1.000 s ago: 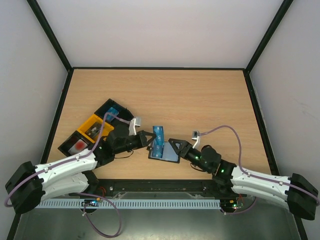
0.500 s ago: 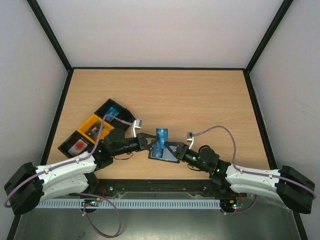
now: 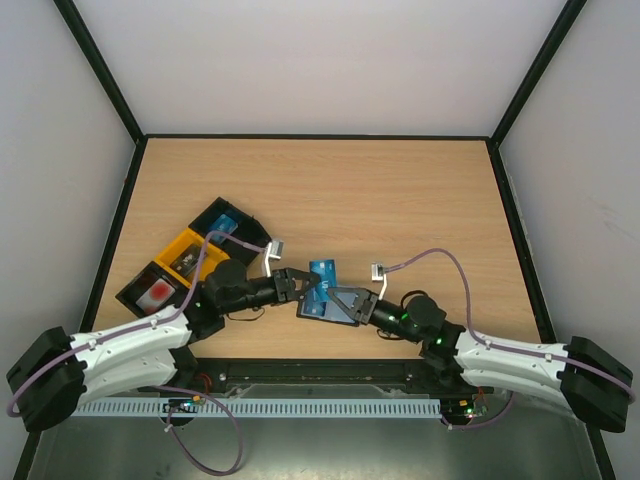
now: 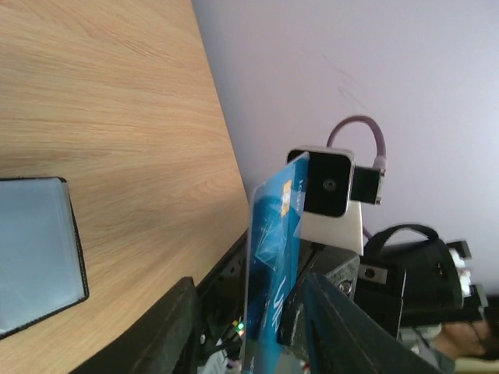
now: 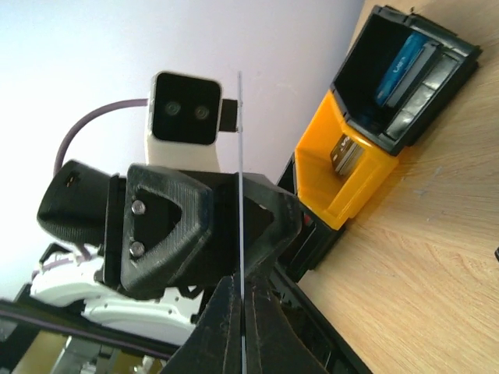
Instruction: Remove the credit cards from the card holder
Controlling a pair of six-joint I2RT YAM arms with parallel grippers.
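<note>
Far left on the table (image 3: 400,200) sit the black-and-orange trays (image 3: 185,262), set at an angle near the left edge.

The left gripper (image 3: 305,284) reaches in from the left, just beside the trays. Its jaws stand partly apart, with the blue card (image 3: 321,283) between them. In the left wrist view there is clear space between one finger (image 4: 168,335) and the card face (image 4: 269,257). The other finger lies close against the card, and contact there cannot be confirmed.

The blue card is out of the card holder and off the table. It is held flat between the two grippers, showing only as a thin line (image 5: 240,156) in the right wrist view.

The card holder (image 3: 340,308) lies flat on the table below and slightly right of the card. It is open, with its grey-blue pocket panel (image 4: 35,249) facing up, and it does not touch the card.

The right gripper (image 3: 336,294) comes in from the right, above the holder. Its jaws are fully closed on the card's edge (image 5: 240,300), one finger on each face.
</note>
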